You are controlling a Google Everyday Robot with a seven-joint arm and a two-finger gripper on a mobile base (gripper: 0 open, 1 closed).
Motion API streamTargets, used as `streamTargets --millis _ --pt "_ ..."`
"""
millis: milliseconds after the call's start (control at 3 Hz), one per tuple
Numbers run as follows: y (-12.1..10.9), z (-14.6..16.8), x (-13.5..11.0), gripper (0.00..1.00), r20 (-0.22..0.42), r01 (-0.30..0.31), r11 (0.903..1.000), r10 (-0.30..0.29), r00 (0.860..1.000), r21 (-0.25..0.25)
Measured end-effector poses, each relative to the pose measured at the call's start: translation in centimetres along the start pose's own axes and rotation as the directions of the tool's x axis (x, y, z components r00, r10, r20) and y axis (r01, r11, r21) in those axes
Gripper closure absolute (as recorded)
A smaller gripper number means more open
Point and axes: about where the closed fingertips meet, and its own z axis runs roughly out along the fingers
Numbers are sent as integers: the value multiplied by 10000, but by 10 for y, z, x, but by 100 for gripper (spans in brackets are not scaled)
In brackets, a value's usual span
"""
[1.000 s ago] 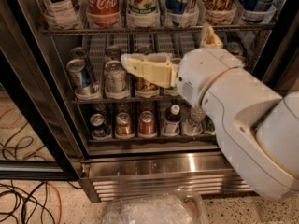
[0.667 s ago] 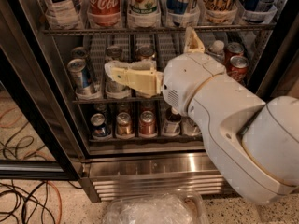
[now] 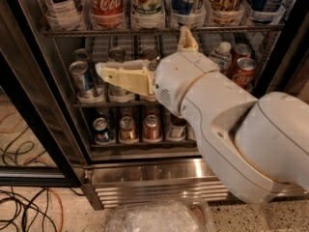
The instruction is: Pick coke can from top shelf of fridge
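Observation:
The coke can (image 3: 107, 4) is red with white script and stands in a clear holder on the top shelf (image 3: 159, 31) of the fridge (image 3: 145, 175), second from the left; its lid is cut off by the frame's top. My gripper (image 3: 118, 75) is cream-coloured and points left in front of the middle rack, below the top shelf's rail and below and slightly right of the coke can. It holds nothing that I can see. My white arm (image 3: 227, 124) covers the right half of the racks.
Other drinks flank the coke can on the top shelf. Silver and blue cans (image 3: 82, 79) fill the middle rack, with two red cans (image 3: 244, 69) at its right. More cans (image 3: 128, 128) stand on the lower rack. Cables (image 3: 24, 202) lie on the floor left; a clear plastic bag (image 3: 159, 217) is below.
My gripper has moved to the left across the middle rack, and the arm has followed, covering more of the racks. The cans have not moved.

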Motion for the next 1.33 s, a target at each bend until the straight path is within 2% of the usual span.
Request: streamTargets --millis 333,667,1000,1333 --pt "9 51 -5 0 115 -460 9973 468 9988 -572" --pt "13 53 -8 0 255 -472 9966 490 9985 -674" --pt "17 68 -19 0 578 -171 9943 233 9981 -1056" --pt "26 94 -22 0 746 229 9853 -104 9972 -1693"
